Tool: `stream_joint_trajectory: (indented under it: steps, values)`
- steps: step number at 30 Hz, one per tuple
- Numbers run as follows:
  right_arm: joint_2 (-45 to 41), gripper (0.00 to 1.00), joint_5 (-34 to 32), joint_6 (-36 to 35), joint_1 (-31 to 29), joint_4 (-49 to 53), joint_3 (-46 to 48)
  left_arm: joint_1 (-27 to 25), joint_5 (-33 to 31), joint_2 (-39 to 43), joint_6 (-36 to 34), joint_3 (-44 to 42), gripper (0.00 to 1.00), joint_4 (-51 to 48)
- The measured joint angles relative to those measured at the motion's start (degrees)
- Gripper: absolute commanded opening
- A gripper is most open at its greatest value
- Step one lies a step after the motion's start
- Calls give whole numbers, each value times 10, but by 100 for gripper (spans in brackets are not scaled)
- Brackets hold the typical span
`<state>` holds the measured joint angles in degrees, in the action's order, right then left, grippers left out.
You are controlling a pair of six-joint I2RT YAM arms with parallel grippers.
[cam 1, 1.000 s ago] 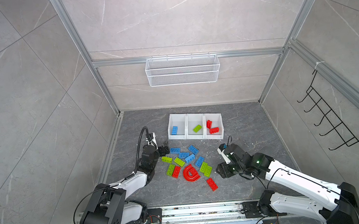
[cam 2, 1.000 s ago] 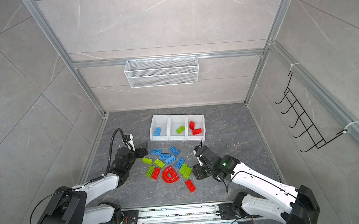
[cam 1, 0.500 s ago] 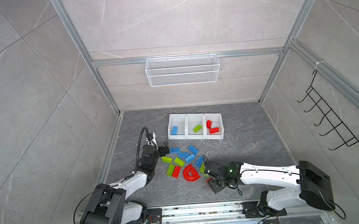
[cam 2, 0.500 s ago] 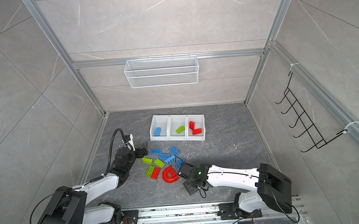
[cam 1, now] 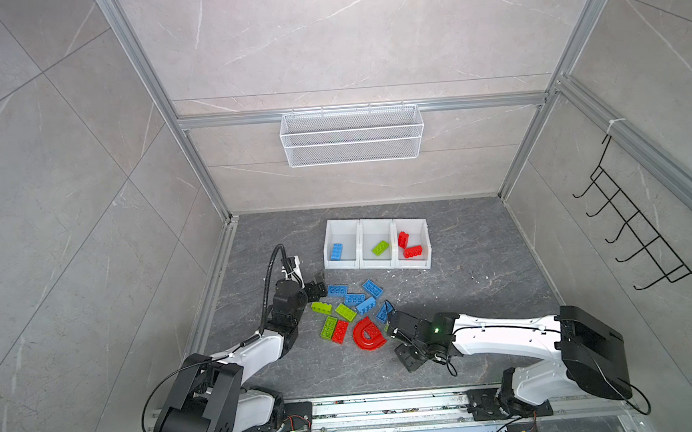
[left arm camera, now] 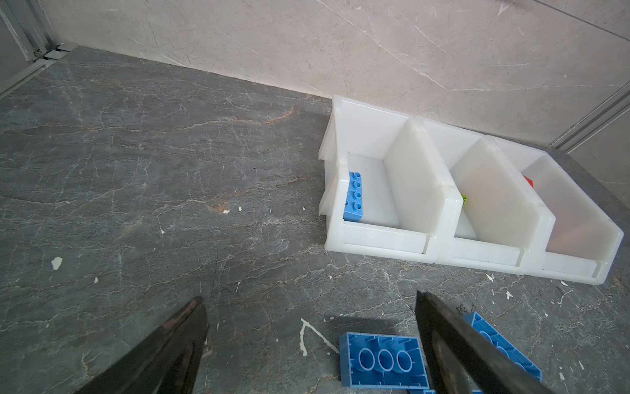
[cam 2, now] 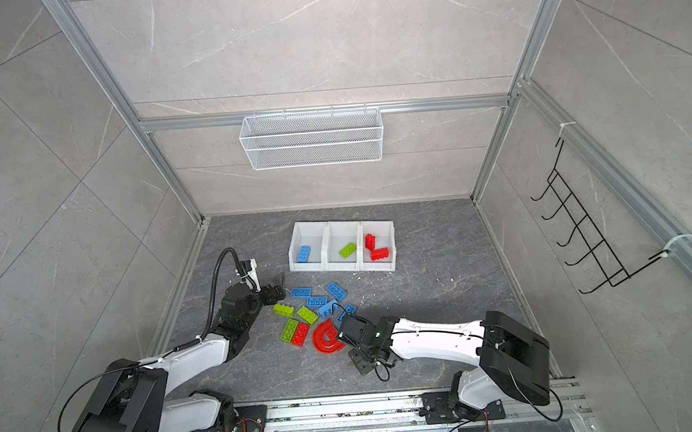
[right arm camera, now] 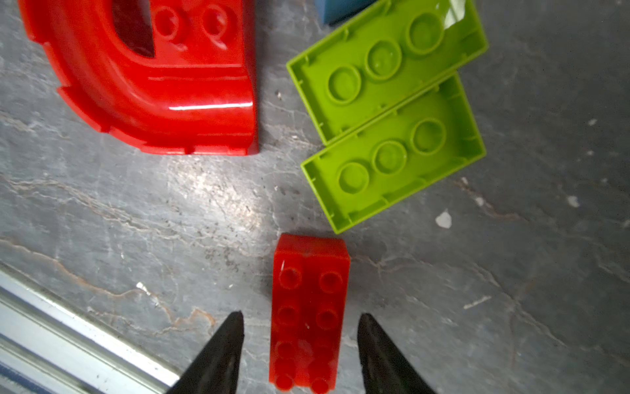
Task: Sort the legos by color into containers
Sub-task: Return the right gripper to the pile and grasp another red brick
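Right gripper stands low over the floor with its jaws partly open, one finger on each side of a red brick. A thin gap shows on both sides, so nothing is held yet. This brick lies studs up at the near right edge of the pile, and in both top views the gripper hides it. Two green bricks lie upside down just on its far side, with the red arch near them. For a good grip I would go a little deeper, so the pads meet the long sides at the middle. Then I would close and lift straight up before going to the right bin, where two red bricks already lie. Left gripper hangs wide open and empty beside a blue brick.
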<state>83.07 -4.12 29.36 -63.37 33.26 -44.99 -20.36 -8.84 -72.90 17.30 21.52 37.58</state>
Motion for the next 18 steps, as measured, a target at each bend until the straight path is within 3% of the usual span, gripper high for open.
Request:
stream_joint_trajectory:
  steps: [6,12,18]
  values:
    - [30,49,4,-5,0,-16,1,0,0,0,0,0,97,0]
    - [39,33,0,-1,-1,-15,1,0,0,1,0,0,97,0]
    - [-52,26,-15,9,25,26,-2,0,0,4,0,0,97,-2]
